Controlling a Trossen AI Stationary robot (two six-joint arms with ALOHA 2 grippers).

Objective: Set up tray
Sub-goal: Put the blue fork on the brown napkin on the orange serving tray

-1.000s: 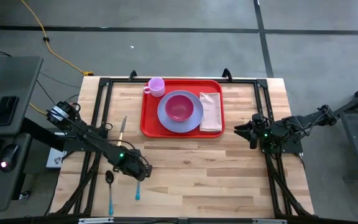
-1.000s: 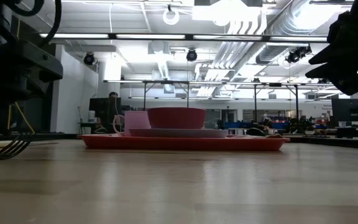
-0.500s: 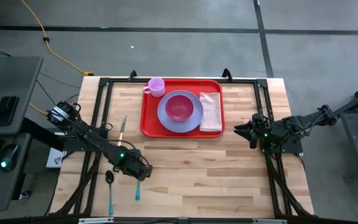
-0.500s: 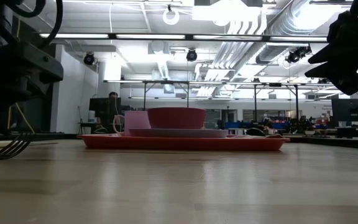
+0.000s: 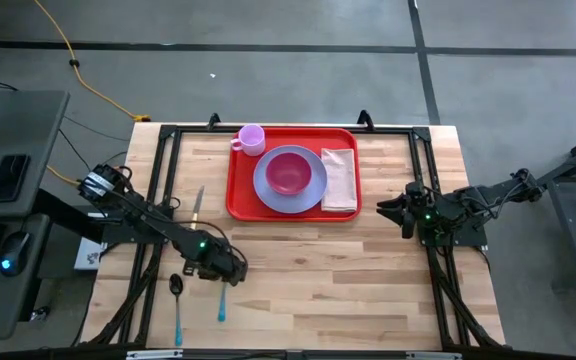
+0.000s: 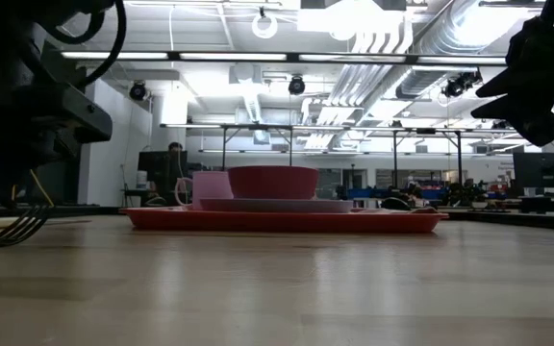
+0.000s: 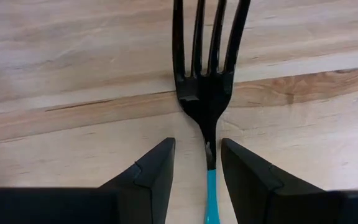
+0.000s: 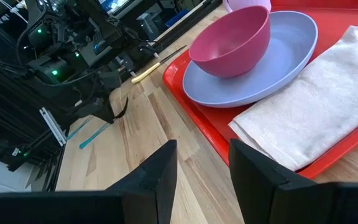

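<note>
A red tray (image 5: pixel 293 205) sits at the far middle of a pale wooden table (image 5: pixel 368 270), seen from above. The tray is already partly laid: a lavender plate (image 5: pixel 268 190) rests at its centre with a pink bowl (image 5: pixel 289 172) on top, a folded tan napkin (image 5: pixel 339 180) lies flat beside the plate on the tray's right side, and a small pink cup (image 5: pixel 251 138) stands at the tray's far left corner. The cutlery is judged to be what remains, since all of it lies on the bare table: a knife (image 5: pixel 197 207) with a pale handle close beside the tray's left side, and, near the left front, a spoon (image 5: pixel 176 300) with a blue handle and a black fork (image 7: pixel 207 68) with a blue handle. The left arm reaches diagonally across the table's left side, its left hand (image 7: pixel 197 171) low over the fork. In the left wrist view its two dark fingers (image 7: pixel 154 171) stand apart on either side of the fork's neck, just behind the tines, not closed and gripping nothing. The right arm waits at the table's right edge, just beside the tray, with the right hand (image 8: pixel 202 165) pointing toward the tray; its fingers are parted and empty.
</note>
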